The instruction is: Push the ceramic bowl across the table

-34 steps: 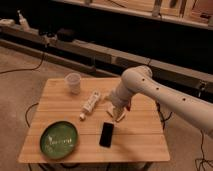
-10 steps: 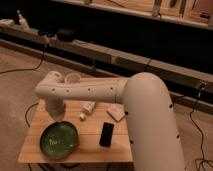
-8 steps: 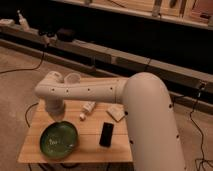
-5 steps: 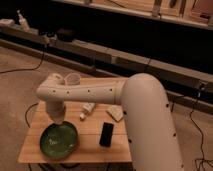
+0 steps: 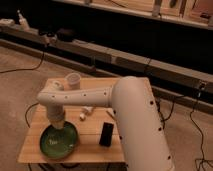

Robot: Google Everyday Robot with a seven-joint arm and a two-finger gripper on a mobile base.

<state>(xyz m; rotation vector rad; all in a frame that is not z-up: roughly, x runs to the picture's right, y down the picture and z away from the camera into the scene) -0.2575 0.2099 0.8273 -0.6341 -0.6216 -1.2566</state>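
The ceramic bowl [image 5: 59, 142], a wide glossy green dish with pale marks inside, sits at the front left corner of the light wooden table [image 5: 90, 147]. My white arm reaches from the right across the table, bends at the left, and points down. My gripper [image 5: 57, 125] is at the bowl's far rim, at or just inside it. I cannot tell whether it touches the bowl.
A small translucent white cup [image 5: 73, 80] stands at the table's back left. A small white bottle [image 5: 86, 113] lies mid-table, and a black phone [image 5: 106, 134] lies to the right of the bowl. Cables run across the floor, and a dark bench stands behind.
My arm has swung from the table's right side over to the left, and the gripper has come down to the bowl's far rim. The bowl has not visibly moved.
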